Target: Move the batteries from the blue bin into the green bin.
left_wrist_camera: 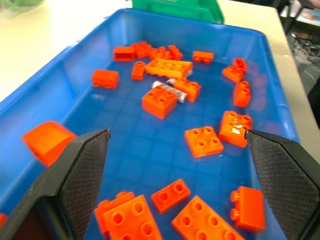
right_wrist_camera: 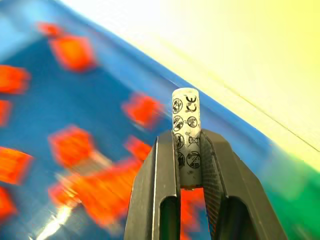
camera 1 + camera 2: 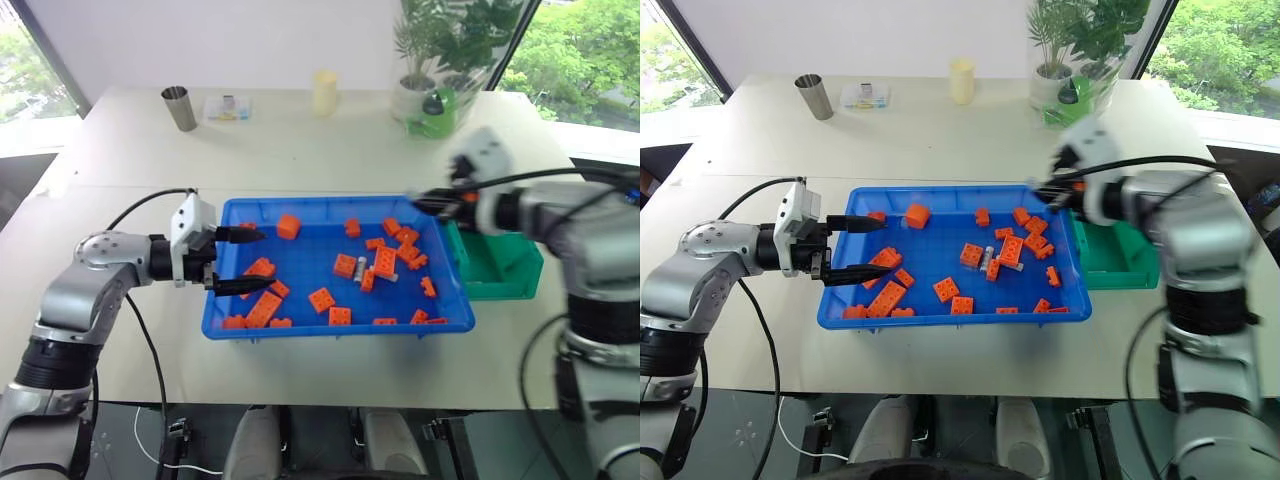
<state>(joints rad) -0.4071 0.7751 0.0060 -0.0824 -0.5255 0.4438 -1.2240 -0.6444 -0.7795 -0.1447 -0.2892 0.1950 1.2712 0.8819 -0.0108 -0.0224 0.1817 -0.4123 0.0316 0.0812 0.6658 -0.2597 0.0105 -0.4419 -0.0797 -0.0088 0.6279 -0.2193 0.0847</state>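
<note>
A silver-grey battery (image 2: 186, 136) stands upright, clenched between the two black fingers of the right hand (image 2: 190, 165), which hangs over the far right corner of the blue bin (image 3: 222, 300), next to the green bin (image 3: 505, 270). Another battery (image 1: 172, 91) lies among the orange toy bricks (image 3: 340, 265) near the middle of the blue bin. The left hand (image 3: 240, 260) is released, its fingers spread wide over the bin's left end, and both bins sit on the pale surface (image 3: 300, 150).
</note>
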